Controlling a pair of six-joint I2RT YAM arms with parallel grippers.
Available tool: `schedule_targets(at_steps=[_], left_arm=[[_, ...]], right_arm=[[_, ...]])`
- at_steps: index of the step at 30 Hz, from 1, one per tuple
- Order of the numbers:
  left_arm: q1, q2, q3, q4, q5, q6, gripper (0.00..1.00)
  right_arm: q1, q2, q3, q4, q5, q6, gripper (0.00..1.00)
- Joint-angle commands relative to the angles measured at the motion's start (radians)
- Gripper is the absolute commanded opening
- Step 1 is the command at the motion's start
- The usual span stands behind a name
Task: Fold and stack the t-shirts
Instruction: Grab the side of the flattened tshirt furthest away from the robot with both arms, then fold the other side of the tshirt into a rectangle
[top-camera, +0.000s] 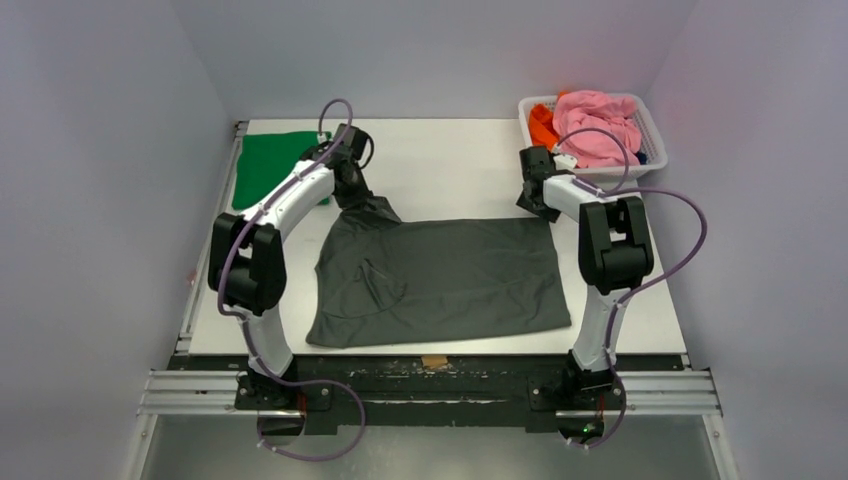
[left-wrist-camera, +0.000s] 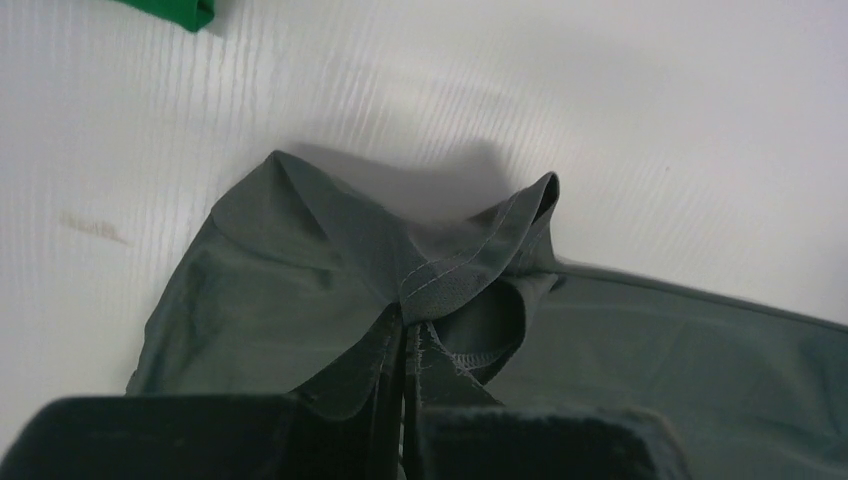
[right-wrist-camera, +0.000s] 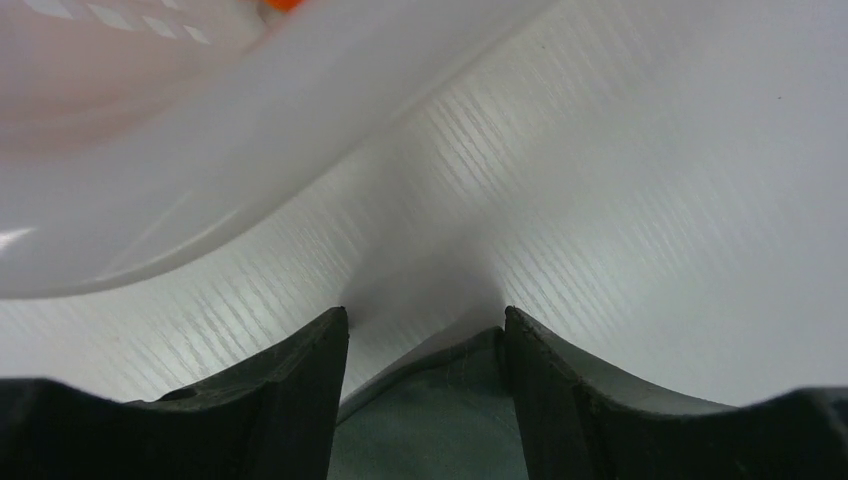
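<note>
while the grey shirt (top-camera: 470, 270) is lying spread on the counter (top-camera: 450, 160), the left end effector (left-wrist-camera: 405, 350) is clamping one far corner for folding and the right end effector (right-wrist-camera: 425, 340), apart, is straddling the other.

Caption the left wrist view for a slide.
Left tool pinches a bunched hem of the dark grey t-shirt on the white table; corner of the green shirt at top left.
</note>
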Motion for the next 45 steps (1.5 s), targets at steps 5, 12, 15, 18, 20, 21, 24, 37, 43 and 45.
schedule_targets(at_steps=[5,12,15,18,20,21,24,37,43,45], left_arm=[[-0.034,-0.128,-0.12,0.026,-0.01,0.002,0.0],[-0.053,-0.188,-0.164,0.022,-0.023,-0.003,0.0],[-0.058,-0.214,-0.184,0.017,-0.024,-0.004,0.0],[-0.068,-0.25,-0.215,0.012,-0.025,-0.004,0.0],[-0.077,-0.284,-0.246,0.01,-0.033,-0.007,0.0],[-0.082,-0.305,-0.271,0.01,-0.035,-0.01,0.0],[-0.104,-0.377,-0.343,0.01,-0.047,-0.025,0.0],[-0.222,-0.712,-0.637,-0.016,-0.111,-0.165,0.0],[-0.302,-0.815,-0.738,-0.072,-0.165,-0.274,0.0],[-0.315,-0.852,-0.766,-0.095,-0.173,-0.304,0.0]], right_arm=[[0.001,-0.048,-0.026,-0.103,0.074,0.039,0.5],[0.002,-0.09,-0.068,-0.033,0.07,-0.035,0.32],[0.003,-0.096,-0.071,0.003,0.055,-0.069,0.15],[0.009,-0.121,-0.087,0.041,0.057,-0.084,0.05],[0.014,-0.141,-0.096,0.061,0.051,-0.099,0.03],[0.018,-0.149,-0.101,0.067,0.048,-0.107,0.02],[0.035,-0.184,-0.128,0.086,0.046,-0.136,0.01],[0.063,-0.43,-0.331,0.092,0.067,-0.149,0.0],[0.062,-0.531,-0.403,0.099,0.041,-0.16,0.0],[0.063,-0.556,-0.427,0.101,0.037,-0.158,0.0]])
